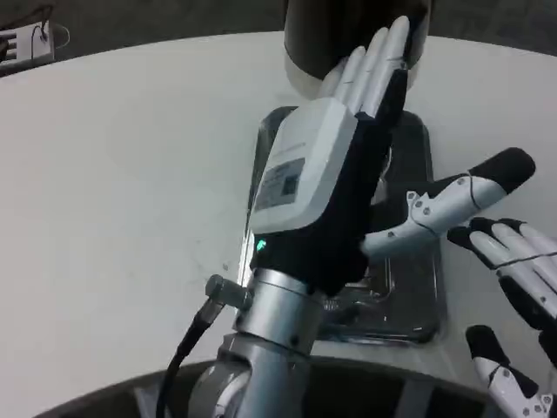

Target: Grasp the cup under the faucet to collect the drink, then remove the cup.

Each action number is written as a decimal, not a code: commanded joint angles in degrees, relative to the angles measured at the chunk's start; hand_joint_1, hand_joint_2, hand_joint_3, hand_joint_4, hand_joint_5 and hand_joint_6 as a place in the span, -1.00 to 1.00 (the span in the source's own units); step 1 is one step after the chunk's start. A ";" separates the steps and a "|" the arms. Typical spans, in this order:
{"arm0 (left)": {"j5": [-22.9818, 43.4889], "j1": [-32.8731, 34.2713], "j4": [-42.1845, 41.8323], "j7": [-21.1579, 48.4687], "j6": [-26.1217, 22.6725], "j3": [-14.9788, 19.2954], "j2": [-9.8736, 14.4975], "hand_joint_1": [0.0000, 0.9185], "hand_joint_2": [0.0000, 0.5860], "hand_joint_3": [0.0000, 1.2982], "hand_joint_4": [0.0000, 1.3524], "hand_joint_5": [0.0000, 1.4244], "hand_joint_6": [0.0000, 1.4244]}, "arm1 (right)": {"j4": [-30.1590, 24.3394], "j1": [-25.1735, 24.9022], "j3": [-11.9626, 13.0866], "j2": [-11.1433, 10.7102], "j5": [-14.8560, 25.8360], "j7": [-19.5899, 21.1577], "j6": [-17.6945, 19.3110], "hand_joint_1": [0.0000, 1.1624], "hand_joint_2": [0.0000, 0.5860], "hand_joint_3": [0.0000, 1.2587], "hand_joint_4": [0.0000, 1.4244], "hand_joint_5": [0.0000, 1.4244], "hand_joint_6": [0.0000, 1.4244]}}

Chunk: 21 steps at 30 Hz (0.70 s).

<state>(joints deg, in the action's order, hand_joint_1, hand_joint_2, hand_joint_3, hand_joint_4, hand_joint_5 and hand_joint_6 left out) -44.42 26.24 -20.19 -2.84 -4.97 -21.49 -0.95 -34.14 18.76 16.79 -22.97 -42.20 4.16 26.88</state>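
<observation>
My left hand (335, 165) is raised over the metal drip tray (409, 300) in the middle of the head view, its white back toward the camera. Its fingers (374, 61) stretch straight up against the dark dispenser body (318, 30), and its thumb (470, 196) juts out to the right. It holds nothing that I can see. The hand and forearm hide whatever stands on the tray beneath the dispenser. My right hand (518, 279) hovers at the right edge beside the tray, fingers spread and empty.
The white table (130, 192) stretches wide to the left of the tray. A white power strip (26, 39) lies at the far left corner. A black cable (187, 348) hangs from my left wrist.
</observation>
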 commanded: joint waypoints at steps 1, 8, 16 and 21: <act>-1.72 -0.05 -0.23 2.50 -0.88 -1.87 0.15 -1.00 -0.58 -1.00 -1.00 -1.00 -1.00 | 0.39 0.18 0.19 -0.19 0.45 0.29 0.42 -0.78 0.86 -0.78 -0.86 -0.86 -0.75; -3.81 0.32 -0.97 5.48 -3.05 -2.91 0.59 -1.00 -0.59 -1.00 -1.00 -1.00 -1.00 | 0.64 -0.05 0.24 -0.22 0.71 0.37 0.47 -0.78 0.86 -0.78 -0.86 -0.85 -0.75; -7.14 1.79 -1.80 9.00 -5.15 -3.77 0.81 -1.00 -0.60 -1.00 -1.00 -1.00 -1.00 | 0.68 -0.23 0.03 -0.09 0.86 0.17 0.28 -0.78 0.86 -0.78 -0.86 -0.85 -0.75; -8.24 2.19 -1.92 10.22 -5.62 -3.74 0.54 -1.00 -0.61 -1.00 -1.00 -1.00 -1.00 | 1.06 -0.43 -0.47 0.01 1.18 -0.24 -0.06 -0.78 0.86 -0.78 -0.86 -0.85 -0.74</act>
<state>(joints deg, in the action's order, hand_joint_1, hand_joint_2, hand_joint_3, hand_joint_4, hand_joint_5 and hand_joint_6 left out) -52.22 28.22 -22.45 4.85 -9.96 -23.83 -0.71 -33.65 18.32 16.73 -22.97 -41.88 4.16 26.88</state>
